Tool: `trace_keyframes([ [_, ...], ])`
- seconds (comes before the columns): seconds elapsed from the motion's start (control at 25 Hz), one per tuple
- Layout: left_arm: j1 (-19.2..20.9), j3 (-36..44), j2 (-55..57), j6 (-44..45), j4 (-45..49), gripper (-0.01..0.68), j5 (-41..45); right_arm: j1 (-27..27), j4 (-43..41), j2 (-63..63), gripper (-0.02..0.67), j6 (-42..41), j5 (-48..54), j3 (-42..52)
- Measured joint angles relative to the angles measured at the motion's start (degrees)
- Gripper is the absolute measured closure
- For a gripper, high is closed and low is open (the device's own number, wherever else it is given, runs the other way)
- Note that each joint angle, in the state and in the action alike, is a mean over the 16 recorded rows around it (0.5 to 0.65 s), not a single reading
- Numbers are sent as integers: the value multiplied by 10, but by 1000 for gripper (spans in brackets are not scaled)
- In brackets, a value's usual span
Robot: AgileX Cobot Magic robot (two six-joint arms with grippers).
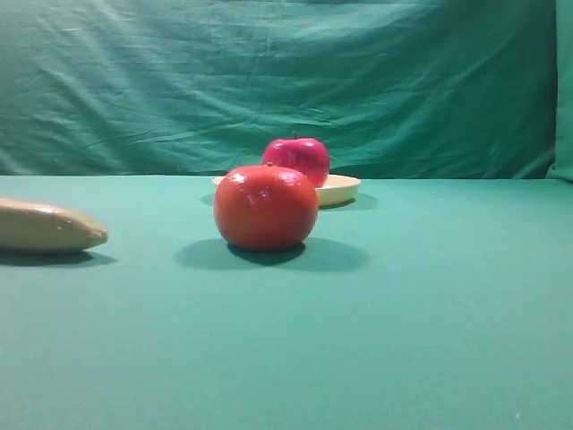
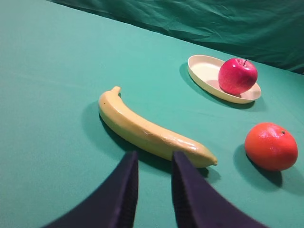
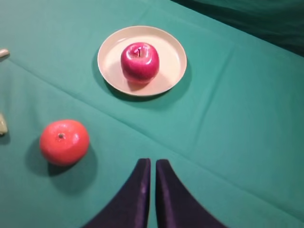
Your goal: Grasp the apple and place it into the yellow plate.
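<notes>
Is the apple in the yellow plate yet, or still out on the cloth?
In. The right wrist view shows the apple sitting upright, stem up, inside the yellow plate, with rim visible all around it and no gripper touching it.

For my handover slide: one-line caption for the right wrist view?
Glossy crimson apple sits upright in the round pale yellow plate; shut right gripper empty.

My green-clothed table [image 1: 430, 305] carries the yellow plate [image 3: 173, 52], an orange-red fruit [image 1: 266, 207], and seemingly a banana [image 2: 147, 130].
</notes>
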Motion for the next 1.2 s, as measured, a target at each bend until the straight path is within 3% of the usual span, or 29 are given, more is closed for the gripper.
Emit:
trace_keyframes([
  [0.32,0,0,0,0,0,516,0,0,-8,-160,649,3,-3,112],
  [0.76,0,0,0,0,0,516,0,-4,-34,-260,649,20,13,161],
  [1.2,0,0,0,0,0,516,0,-85,-46,-351,649,49,-60,273],
])
